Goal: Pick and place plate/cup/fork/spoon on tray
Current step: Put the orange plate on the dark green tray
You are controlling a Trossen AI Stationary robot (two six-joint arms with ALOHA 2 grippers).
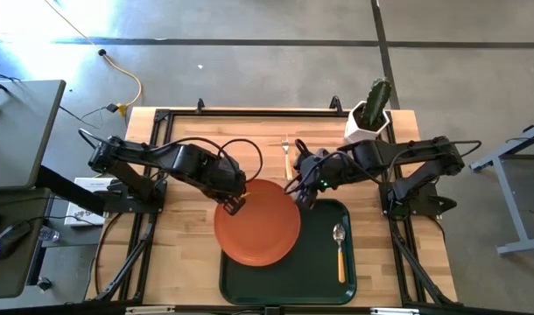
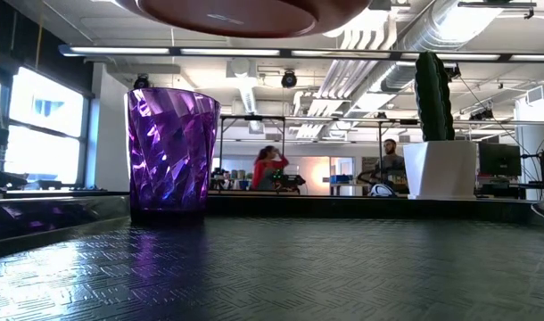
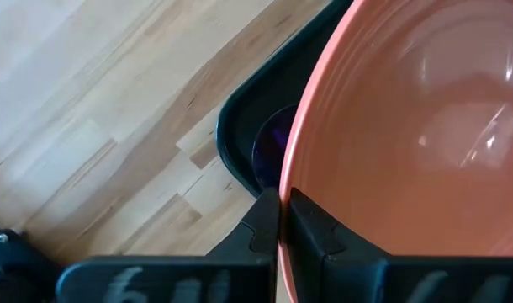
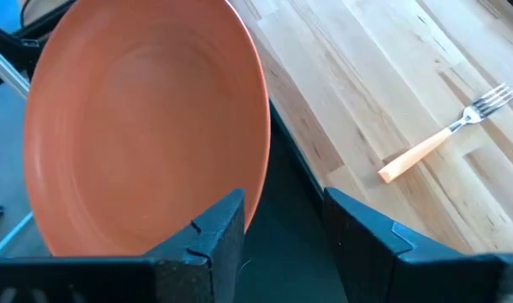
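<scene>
Nearest the low camera, ribbed floor of the tray point(image 2: 254, 267), with the cup point(image 2: 171, 152) standing upright on it and the plate point(image 2: 254, 13) held aloft overhead. Seen from above, plate point(image 1: 257, 222) hanging over the tray's point(image 1: 324, 280) left part, spoon point(image 1: 340, 249) lying lengthwise along its right side — bowl toward the far end. Left end effector point(image 3: 279, 220) pinched on the plate's point(image 3: 408, 126) rim, fingers pressed against the edge. Right end effector point(image 4: 282, 223) spread, just beside the plate's point(image 4: 139, 126) opposite rim, not clamping it. Farther off, fork point(image 1: 285, 156) flat on the bare wooden tabletop point(image 1: 188, 144) beyond the tray. Farthest, cactus pot point(image 1: 370, 112) at the tabletop's back right corner.
</scene>
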